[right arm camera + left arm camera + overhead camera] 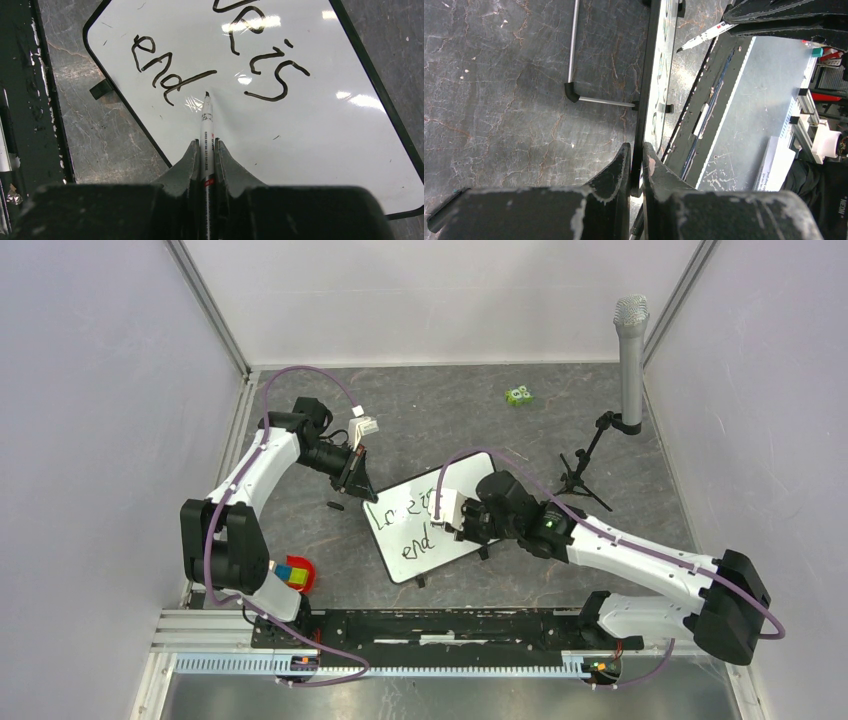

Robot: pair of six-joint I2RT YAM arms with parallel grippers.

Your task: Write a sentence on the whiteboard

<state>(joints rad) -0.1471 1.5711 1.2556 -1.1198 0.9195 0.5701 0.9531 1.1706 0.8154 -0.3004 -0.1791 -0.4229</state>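
Centre of dark desk [420, 420]: whiteboard [447, 543] sits askew between both arms. The left gripper [636, 150] has jaws closed on board's upper-left edge, thin black frame pinched between fingers. The right gripper [206, 145] has jaws clamped on marker [207, 120], tip just off board surface, just right of "end". Unfinished sentence [400, 515] reads "Love is" on upper line, "end" on lower line, black handwriting.

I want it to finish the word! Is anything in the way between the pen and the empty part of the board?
Nothing visible. The right pincer grips a white marker, its black tip beside the black letters "end" on the black-framed white whiteboard; bare white lies beyond.
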